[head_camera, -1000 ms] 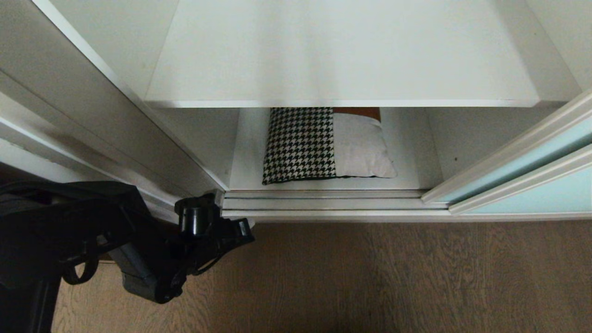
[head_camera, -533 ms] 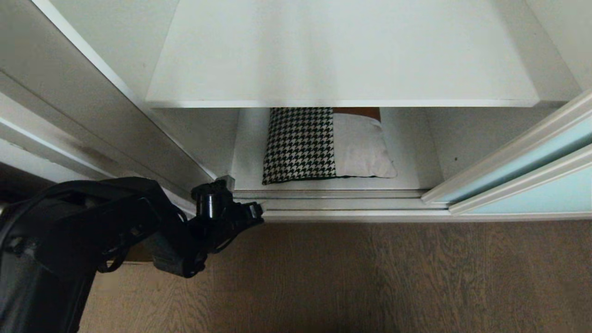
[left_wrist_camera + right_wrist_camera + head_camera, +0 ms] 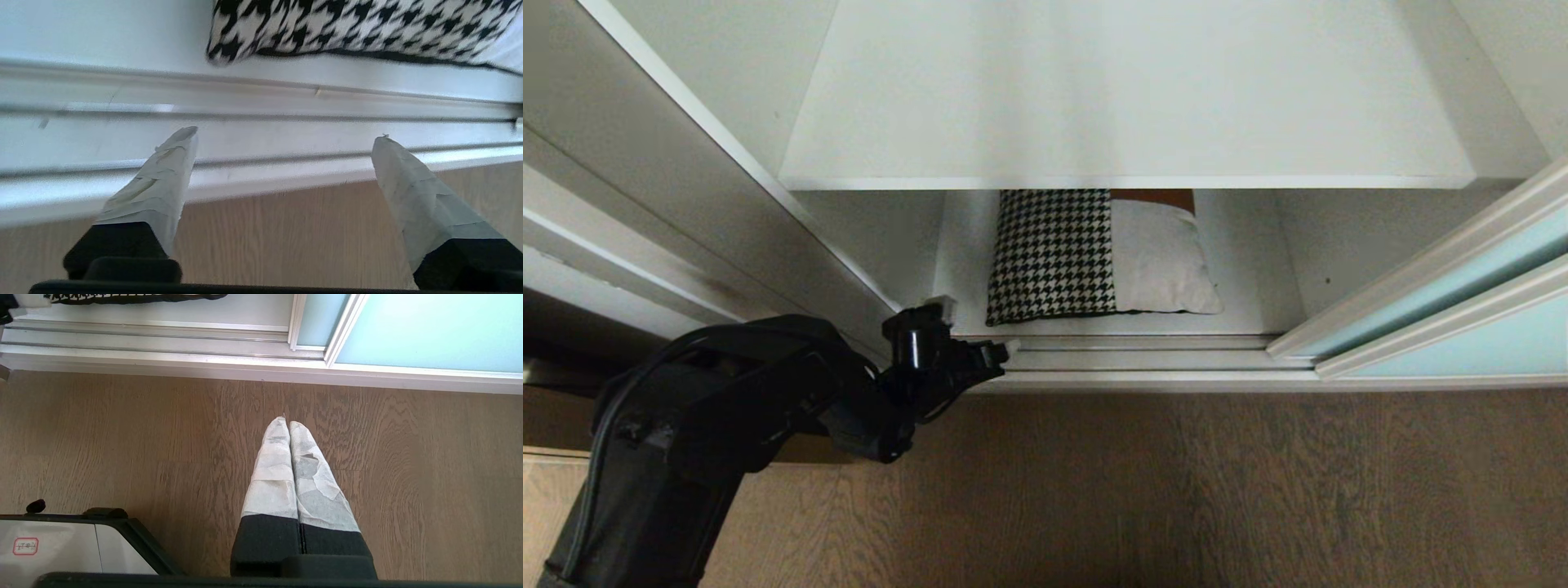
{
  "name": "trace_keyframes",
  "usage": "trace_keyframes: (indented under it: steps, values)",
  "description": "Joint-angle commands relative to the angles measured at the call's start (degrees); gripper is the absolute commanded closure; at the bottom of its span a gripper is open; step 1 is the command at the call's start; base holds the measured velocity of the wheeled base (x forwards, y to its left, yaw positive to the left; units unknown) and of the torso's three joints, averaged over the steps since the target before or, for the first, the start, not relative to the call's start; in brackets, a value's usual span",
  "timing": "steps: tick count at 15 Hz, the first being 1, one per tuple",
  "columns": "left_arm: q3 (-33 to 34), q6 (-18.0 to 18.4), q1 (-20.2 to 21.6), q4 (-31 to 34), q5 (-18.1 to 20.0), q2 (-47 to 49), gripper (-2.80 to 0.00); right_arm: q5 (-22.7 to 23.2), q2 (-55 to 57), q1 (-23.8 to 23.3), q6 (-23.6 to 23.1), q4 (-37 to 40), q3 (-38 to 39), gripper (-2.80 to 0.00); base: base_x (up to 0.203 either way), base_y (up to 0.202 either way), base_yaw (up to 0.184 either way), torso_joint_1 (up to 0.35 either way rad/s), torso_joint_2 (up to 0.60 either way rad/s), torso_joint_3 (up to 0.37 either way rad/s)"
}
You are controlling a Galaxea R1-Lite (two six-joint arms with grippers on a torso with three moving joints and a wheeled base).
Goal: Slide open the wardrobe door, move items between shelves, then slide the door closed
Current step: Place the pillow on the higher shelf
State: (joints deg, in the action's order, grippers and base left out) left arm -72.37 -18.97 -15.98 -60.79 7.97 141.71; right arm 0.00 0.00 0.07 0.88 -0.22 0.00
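I see left gripper (image 3: 286, 136) spread wide, empty, over door track (image 3: 261, 122); houndstooth cushion (image 3: 359, 26) just beyond, probably untouched. Right gripper (image 3: 287, 422) clenched.

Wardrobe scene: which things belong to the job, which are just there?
Job:
- houndstooth and cream cushion on the bottom shelf
- upper shelf
- aqua sliding door, slid right
- left gripper, open, at the door track

Just there:
- wood floor
- right gripper, shut, over the floor
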Motion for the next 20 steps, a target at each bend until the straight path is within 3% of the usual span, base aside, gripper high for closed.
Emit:
trace_keyframes:
  steps: [1, 9, 11, 20]
  values:
    - [-3.79, 0.14, -0.01, -0.38, 0.19, 2.35, -2.80, 0.00, 0.08, 0.01, 0.00, -0.01, 0.01, 0.00, 0.000, 0.000, 0.000, 0.000, 0.00, 0.000]
    - [-13.16, 7.78, 0.25, -2.47, 0.23, 8.71, -2.80, 0.00, 0.02, 0.01, 0.00, -0.04, 0.00, 0.00, 0.000, 0.000, 0.000, 0.000, 0.00, 0.000]
    - [-16.53, 8.15, 0.20, -2.38, 0.25, 9.27, -2.80, 0.00, 0.01, 0.01, 0.00, -0.04, 0.00, 0.00, 0.000, 0.000, 0.000, 0.000, 0.00, 0.000]
    - [-19.92, 8.13, -0.17, -2.98, 1.71, 12.91, -2.80, 0.00, 0.00, 0.01, 0.00, -0.04, 0.00, 0.00, 0.000, 0.000, 0.000, 0.000, 0.00, 0.000]
